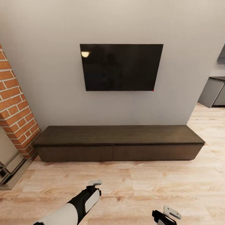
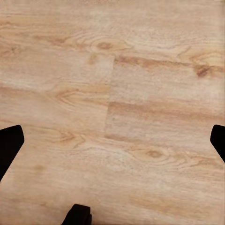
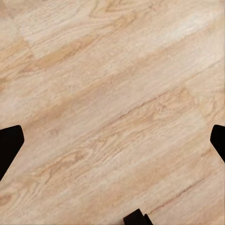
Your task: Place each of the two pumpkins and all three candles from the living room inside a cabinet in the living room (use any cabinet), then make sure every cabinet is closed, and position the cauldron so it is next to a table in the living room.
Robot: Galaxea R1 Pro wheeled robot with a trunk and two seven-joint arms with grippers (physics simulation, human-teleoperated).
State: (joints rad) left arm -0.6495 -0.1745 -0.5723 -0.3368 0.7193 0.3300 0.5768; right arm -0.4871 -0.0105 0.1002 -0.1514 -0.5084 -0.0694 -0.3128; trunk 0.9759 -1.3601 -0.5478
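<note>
Wooden floor [image 1: 131, 184] lies under both lowered arms, left fingers [image 2: 10, 145] and right fingers [image 3: 10, 147] spread wide, empty, facing the closed cabinet [image 1: 118, 143].

**Room fixtures around the claws**

A dark, blank television [image 1: 121, 67] hung on the pale grey wall [image 1: 47, 78], well ahead of and above both claws. Red brick facing [image 1: 14, 106] rose far forward of the left claw, out to its left. Grey kitchen cupboards [image 1: 214, 90] stood far off beyond the right claw. Light wood-plank floor [image 2: 112, 93] lay directly beneath both claws.
</note>
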